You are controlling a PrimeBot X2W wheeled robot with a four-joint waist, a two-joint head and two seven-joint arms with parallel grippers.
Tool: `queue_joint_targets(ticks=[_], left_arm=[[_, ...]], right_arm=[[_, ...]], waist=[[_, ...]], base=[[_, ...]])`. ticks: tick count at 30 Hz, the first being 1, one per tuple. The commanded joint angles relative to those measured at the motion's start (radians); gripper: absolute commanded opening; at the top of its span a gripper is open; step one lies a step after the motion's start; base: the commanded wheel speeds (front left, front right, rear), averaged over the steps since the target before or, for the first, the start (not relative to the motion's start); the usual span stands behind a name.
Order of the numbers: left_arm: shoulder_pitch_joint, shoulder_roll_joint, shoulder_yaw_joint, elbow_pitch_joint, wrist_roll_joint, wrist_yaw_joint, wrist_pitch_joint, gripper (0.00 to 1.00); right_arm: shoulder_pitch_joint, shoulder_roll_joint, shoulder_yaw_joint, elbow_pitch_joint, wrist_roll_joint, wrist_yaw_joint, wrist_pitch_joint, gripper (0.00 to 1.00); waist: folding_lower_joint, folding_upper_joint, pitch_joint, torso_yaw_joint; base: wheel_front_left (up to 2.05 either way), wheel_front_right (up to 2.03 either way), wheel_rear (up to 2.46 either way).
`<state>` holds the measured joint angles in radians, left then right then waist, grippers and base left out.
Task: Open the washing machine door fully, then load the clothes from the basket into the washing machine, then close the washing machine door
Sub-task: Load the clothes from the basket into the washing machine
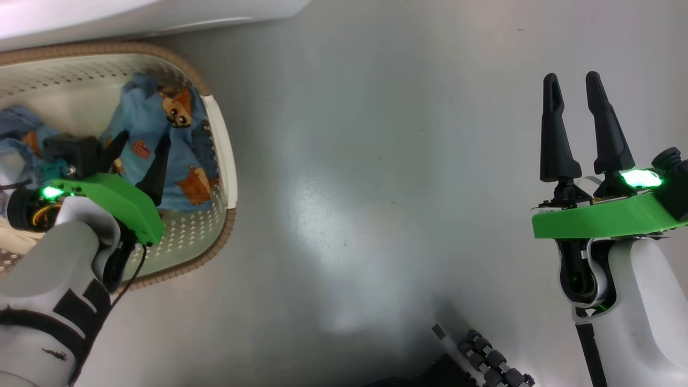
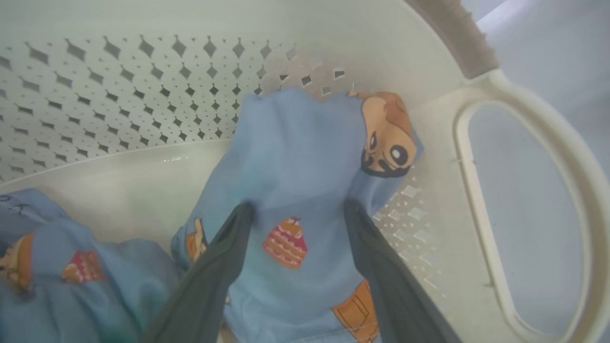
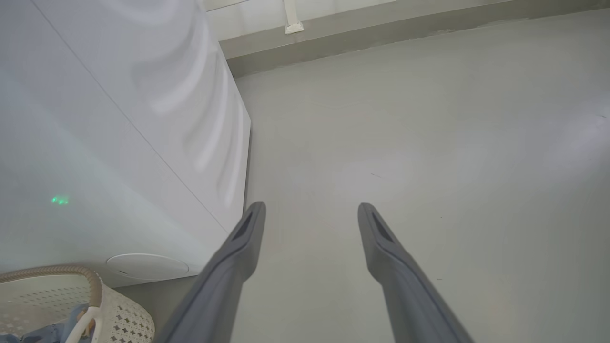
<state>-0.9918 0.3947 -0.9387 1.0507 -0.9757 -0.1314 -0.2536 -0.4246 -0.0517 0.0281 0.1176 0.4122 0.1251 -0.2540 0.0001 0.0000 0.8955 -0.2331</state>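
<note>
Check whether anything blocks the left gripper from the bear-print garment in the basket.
Nothing visible does. The left gripper, fingers open, is inside the basket with its tips at the blue bear-print garment; no other piece lies between them.

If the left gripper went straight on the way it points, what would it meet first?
The blue bear-print garment in the basket; the left gripper's open jaws seem to straddle it.

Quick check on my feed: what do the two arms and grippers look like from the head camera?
The left gripper and right gripper each have two long, tapered black fingers on a bright green plate with a glowing green light. Forearms are glossy white; the left forearm carries black bands and a thin black cable at its wrist.
</note>
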Motion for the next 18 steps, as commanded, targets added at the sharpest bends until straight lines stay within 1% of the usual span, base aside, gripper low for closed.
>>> queue_joint_targets(ticks=[1,11,12,13,14,18], left_arm=[[-0.004,0.037,0.002,0.006,-0.017,0.001,0.003,1.00],[-0.051,0.038,-0.084,0.031,-0.090,0.001,0.020,1.00],[-0.054,0.038,-0.093,0.031,-0.097,0.001,0.024,0.57],[-0.056,0.038,-0.101,0.032,-0.104,0.001,0.025,0.31],[-0.056,0.037,-0.106,0.031,-0.115,0.001,0.025,0.00],[-0.052,0.032,-0.119,0.027,-0.150,0.001,0.028,0.00]], right_arm=[[0.025,0.001,0.018,-0.023,0.005,0.006,-0.008,1.00],[0.027,0.001,0.029,-0.032,0.008,0.006,-0.008,1.00],[0.028,0.001,0.030,-0.032,0.008,0.006,-0.008,1.00],[0.029,0.001,0.030,-0.032,0.007,0.006,-0.008,1.00],[0.029,0.001,0.029,-0.031,0.005,0.006,-0.008,1.00],[0.032,0.001,0.028,-0.030,0.002,0.006,-0.008,1.00]], waist=[[-0.0001,0.0000,0.011,-0.010],[-0.0001,0.0000,0.020,-0.022],[-0.0001,0.0000,0.019,-0.022],[-0.0001,0.0000,0.016,-0.023],[-0.0001,0.0000,0.013,-0.023],[-0.0001,0.0000,0.000,-0.021]], base=[[0.00,0.00,0.00],[0.00,0.00,0.00],[0.00,0.00,0.00],[0.00,0.00,0.00],[0.00,0.00,0.00],[0.00,0.00,0.00]])
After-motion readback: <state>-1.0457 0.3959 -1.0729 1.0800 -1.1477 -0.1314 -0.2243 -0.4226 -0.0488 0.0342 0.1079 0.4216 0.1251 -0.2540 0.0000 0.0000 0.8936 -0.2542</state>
